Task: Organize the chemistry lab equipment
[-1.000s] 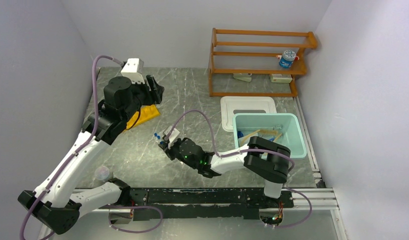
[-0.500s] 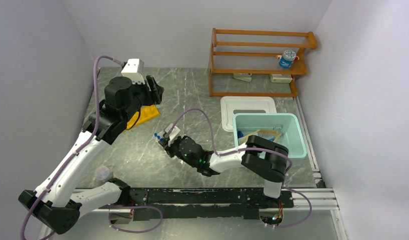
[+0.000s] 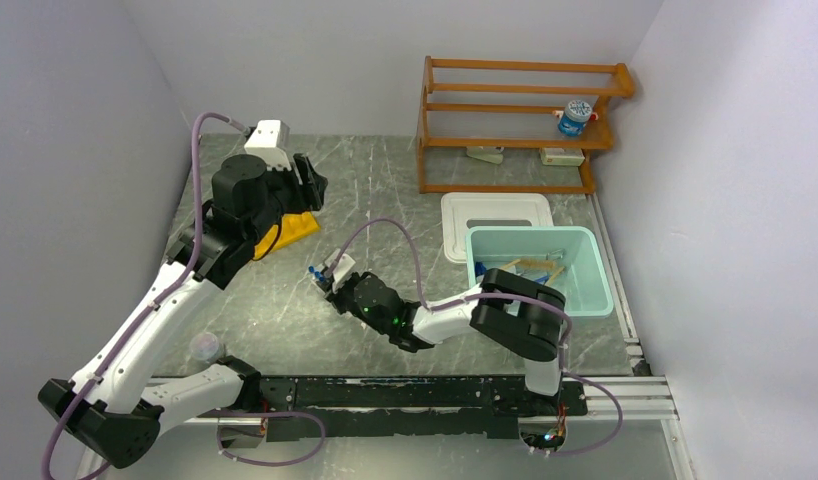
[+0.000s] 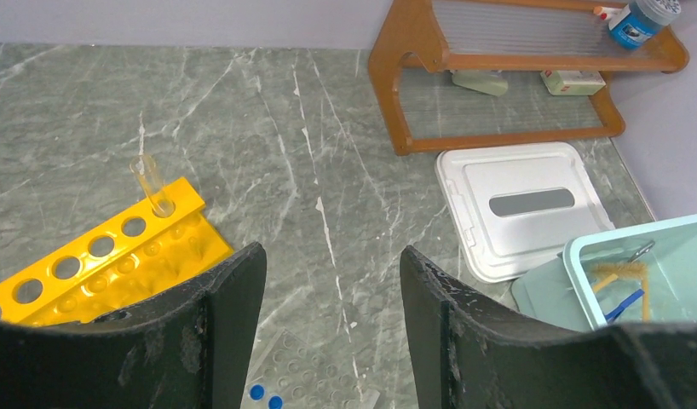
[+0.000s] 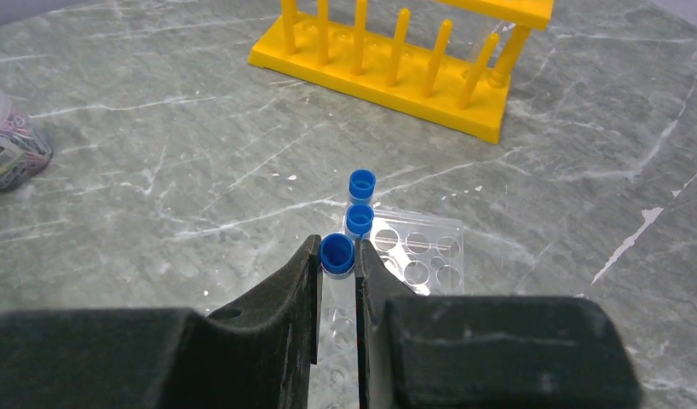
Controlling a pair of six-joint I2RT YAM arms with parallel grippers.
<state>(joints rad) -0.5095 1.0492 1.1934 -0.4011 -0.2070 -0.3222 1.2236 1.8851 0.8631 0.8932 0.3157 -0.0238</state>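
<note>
Right gripper [image 5: 336, 266] has its two dark fingers pressed in on a tiny blue-capped tube [image 5: 336, 252], pinching it just under the cap over the near corner of the clear tray [image 5: 419, 254]. Whether the tube's foot sits in a hole I cannot tell. Two more blue-capped tubes [image 5: 360, 201] stand upright in a line just past it, along the tray's left edge. The tray lies flat near the middle of the grey stone table [image 3: 385, 180].

Beyond the tray there is a strip of bare stone, then the yellow holed rack [image 5: 396, 72], standing well apart from it toward the far left. One clear glass tube [image 4: 151, 184] leans in the rack's end hole. Left gripper [image 4: 332, 260] hangs above the rack's near side with its fingers spread wide and nothing between them.

To the right, open table runs from the tray to the white lid [image 3: 495, 213], which lies flat just behind the pale teal tub [image 3: 597, 268]. The tub sits close to the table's right edge, with tan and blue items inside. An orange wooden shelf [image 3: 505, 90] stands against the back wall in the far right corner. A small jar [image 5: 8, 141] sits alone near the table's front left edge.
</note>
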